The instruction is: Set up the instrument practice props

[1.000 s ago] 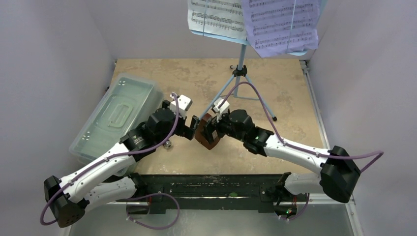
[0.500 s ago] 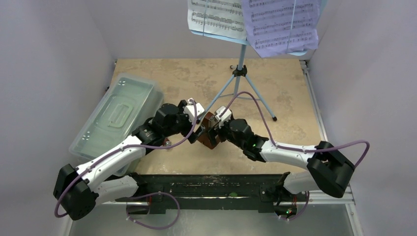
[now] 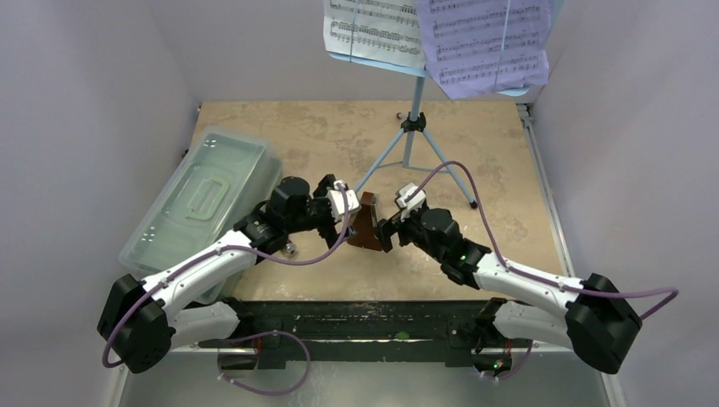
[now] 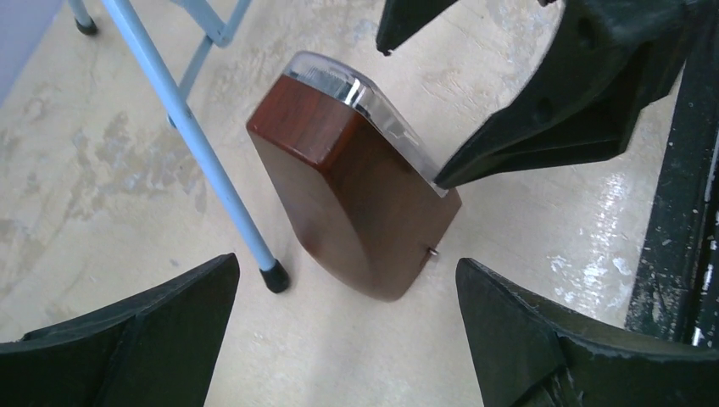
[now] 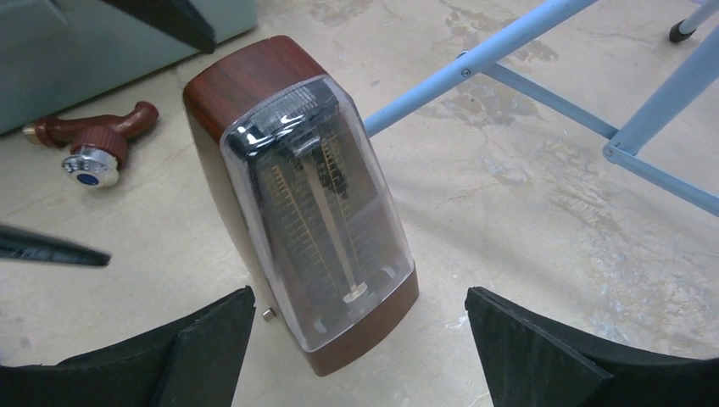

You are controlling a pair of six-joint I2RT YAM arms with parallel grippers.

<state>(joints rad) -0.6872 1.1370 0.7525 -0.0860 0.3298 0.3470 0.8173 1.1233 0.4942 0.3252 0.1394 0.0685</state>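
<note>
top: high overhead, looking down | wrists: close, low, facing each other | shared: metronome (image 3: 367, 224)

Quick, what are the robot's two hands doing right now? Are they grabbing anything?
Left gripper: open, holding nothing.
Right gripper: open, holding nothing.
The metronome stands on the table between them.

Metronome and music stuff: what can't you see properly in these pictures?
- Metronome scale numbers: right wrist view, too small to read.
- Pages: top view, tops cut off by the edge; notes too small.
- Stand desk: top view, covered by pages.
- Brown knobbed piece: top view, mostly hidden by left arm.
</note>
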